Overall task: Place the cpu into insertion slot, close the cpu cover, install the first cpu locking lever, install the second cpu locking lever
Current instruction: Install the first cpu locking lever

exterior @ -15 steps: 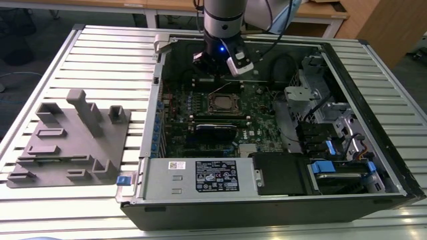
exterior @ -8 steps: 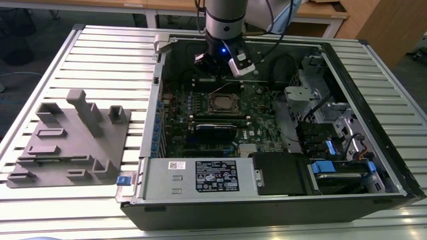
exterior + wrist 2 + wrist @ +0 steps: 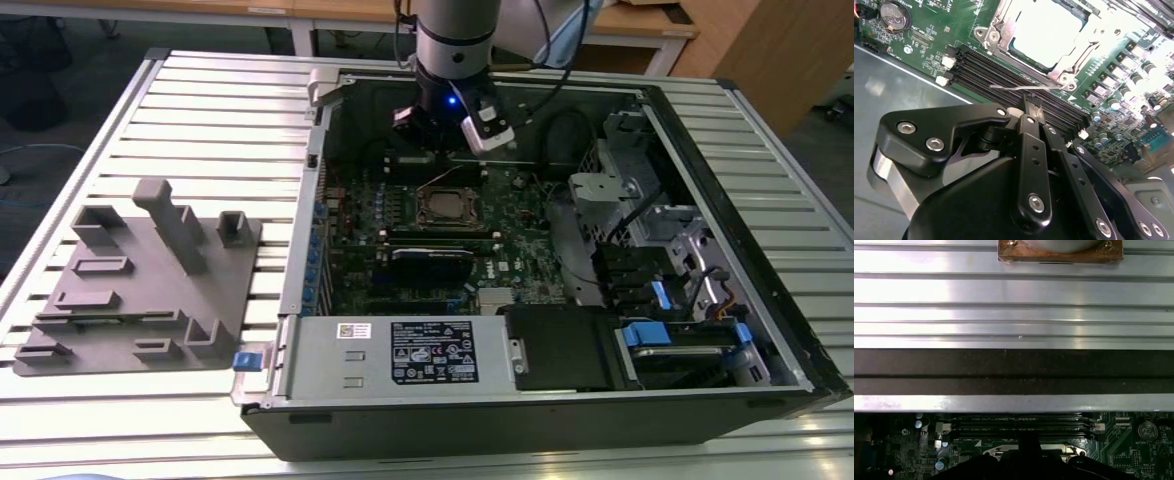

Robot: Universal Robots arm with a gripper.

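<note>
The cpu [image 3: 1046, 32] lies flat in the insertion slot [image 3: 447, 205] on the green board, its pale metal top showing through the window of the cpu cover [image 3: 999, 30], which is down around it. A thin wire locking lever [image 3: 1014, 86] sticks up from the socket's corner, slanting out over the memory slots. My gripper [image 3: 1032, 102] hangs just above that lever with its black fingers [image 3: 1026, 135] pressed together and nothing between them. In the exterior view the gripper [image 3: 441, 150] is at the far edge of the socket.
The board sits deep inside an open computer case [image 3: 307, 250] on a slatted metal table [image 3: 1014, 290]. Black memory slots [image 3: 1004, 70] lie between gripper and socket. A power supply [image 3: 400, 350], drive bays [image 3: 667, 250] and a grey fixture plate [image 3: 134, 290] surround it.
</note>
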